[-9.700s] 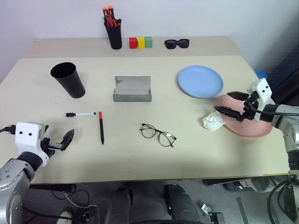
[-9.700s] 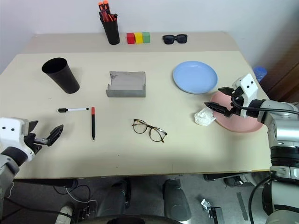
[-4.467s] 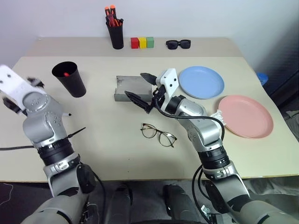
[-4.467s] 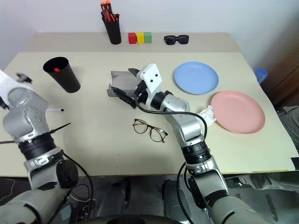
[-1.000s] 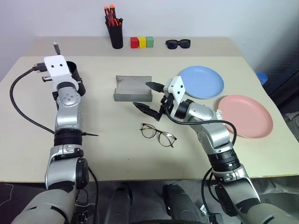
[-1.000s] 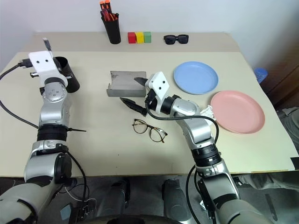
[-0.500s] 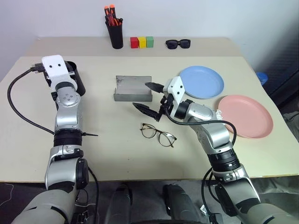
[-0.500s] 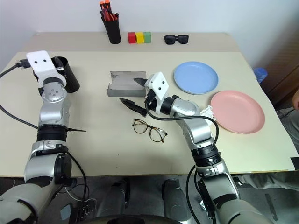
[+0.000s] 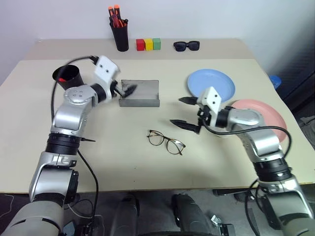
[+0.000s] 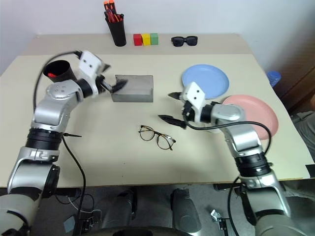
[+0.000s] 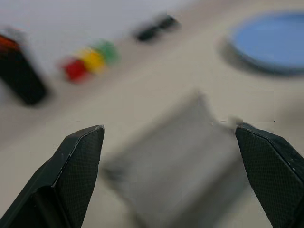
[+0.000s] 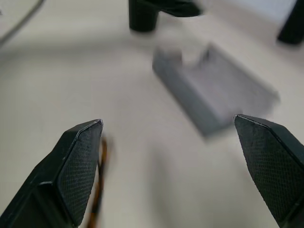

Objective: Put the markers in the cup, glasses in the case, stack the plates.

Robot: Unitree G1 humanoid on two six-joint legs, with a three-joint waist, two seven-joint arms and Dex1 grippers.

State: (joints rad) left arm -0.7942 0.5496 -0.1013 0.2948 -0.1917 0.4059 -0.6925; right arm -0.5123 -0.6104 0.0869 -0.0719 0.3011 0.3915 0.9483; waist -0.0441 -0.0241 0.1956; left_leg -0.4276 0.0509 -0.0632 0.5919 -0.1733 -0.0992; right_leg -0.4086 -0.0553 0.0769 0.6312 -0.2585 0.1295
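Note:
The black cup (image 9: pixel 67 78) stands at the left, and a red marker cap (image 9: pixel 61 78) shows inside it. To its right lies the grey case (image 9: pixel 141 94). My left gripper (image 9: pixel 126 90) hovers open at the case's left end, which also shows between its fingers (image 11: pixel 78 166). The wire-rimmed glasses (image 9: pixel 166 141) lie on the table in front of the case. My right gripper (image 9: pixel 177 111) is open and empty, above and to the right of the glasses. Its arm partly covers the blue plate (image 9: pixel 216 79) and the pink plate (image 9: pixel 270 114) at the right.
Along the table's far edge stand a black pen holder (image 9: pixel 119 35) with orange-red pens, three coloured blocks (image 9: pixel 148 44) and black sunglasses (image 9: pixel 186 46). The table (image 9: pixel 128 167) runs on well in front of the glasses.
My left gripper let the marker drop into the cup, swung right to the case's left end and opened wide. My right gripper moved right, away from the case.

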